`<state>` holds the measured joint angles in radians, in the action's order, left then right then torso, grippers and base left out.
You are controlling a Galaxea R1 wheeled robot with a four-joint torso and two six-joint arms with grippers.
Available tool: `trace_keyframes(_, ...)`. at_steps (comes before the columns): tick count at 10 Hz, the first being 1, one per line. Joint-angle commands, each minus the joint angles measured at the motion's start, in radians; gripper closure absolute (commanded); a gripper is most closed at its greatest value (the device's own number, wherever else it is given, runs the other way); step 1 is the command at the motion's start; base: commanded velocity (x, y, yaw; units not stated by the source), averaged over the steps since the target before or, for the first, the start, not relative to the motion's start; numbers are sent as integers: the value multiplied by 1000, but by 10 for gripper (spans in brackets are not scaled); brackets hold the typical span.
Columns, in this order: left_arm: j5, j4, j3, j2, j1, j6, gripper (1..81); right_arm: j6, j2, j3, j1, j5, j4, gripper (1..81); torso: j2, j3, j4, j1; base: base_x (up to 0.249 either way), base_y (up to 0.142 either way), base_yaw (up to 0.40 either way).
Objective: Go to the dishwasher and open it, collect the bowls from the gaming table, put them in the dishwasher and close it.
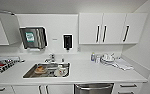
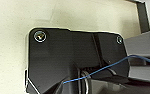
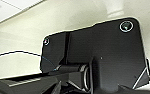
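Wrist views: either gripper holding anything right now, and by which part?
Cannot be told: the fingers aren't discernible in either wrist view. In the head view the dishwasher sits shut under the counter, with no arm at it.

White countertop [image 1: 91, 72] along the wall, with a steel sink [image 1: 28, 72] set into it holding dishes, a faucet [image 1: 51, 58] behind. Paper towel dispenser [image 1: 33, 37] and black soap dispenser [image 1: 67, 41] mounted on the wall above; white upper cabinets [image 1: 113, 28] with black bar handles alongside. Stacked white dishes [image 1: 106, 59] and a folded cloth [image 1: 122, 64] near the counter's far end.
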<state>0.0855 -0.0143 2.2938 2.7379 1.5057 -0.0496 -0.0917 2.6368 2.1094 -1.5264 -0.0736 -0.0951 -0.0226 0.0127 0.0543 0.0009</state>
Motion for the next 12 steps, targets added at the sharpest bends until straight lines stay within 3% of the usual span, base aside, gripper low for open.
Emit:
trace_keyframes(1, -49, 0, -48, -65, -48, 2, 10, 7, -71, -92, 48, 55, -9, 10, 0, 0, 0, 0, 0, 0, 0)
trace_keyframes(4, -20, 2, -206, -202, -49, 2, 10, 7, -214, -309, 54, 58, -15, 10, 0, 0, 0, 0, 0, 0, 0)
trace_keyframes(5, 6, 4, -272, -254, -49, 2, 10, 6, -255, -368, 57, 60, -12, 10, -100, 0, 0, 64, 0, 0, 0)
trace_keyframes(6, 40, 4, -370, -330, -49, 2, 10, 6, -313, -446, 71, 58, -12, 10, -104, 71, 0, 67, 0, 0, 0)
trace_keyframes(8, 105, 7, -531, -464, -54, 2, 10, 6, -412, -576, 106, 58, -12, 10, -139, 109, 0, 88, 0, 0, 0)
trace_keyframes(9, 111, 10, -601, -522, -61, 2, 10, 6, -476, -655, 129, 58, -12, 10, -264, 226, 0, 168, 0, 0, 0)
trace_keyframes(10, 112, 10, -639, -553, -68, 2, 10, 6, -515, -703, 149, 58, -14, 10, -200, 167, 0, 126, 0, 0, 0)
trace_keyframes(12, 114, 13, -739, -633, -87, 2, 10, 7, -596, -795, 194, 58, -17, 10, -271, 233, 0, 171, 0, 0, 0)
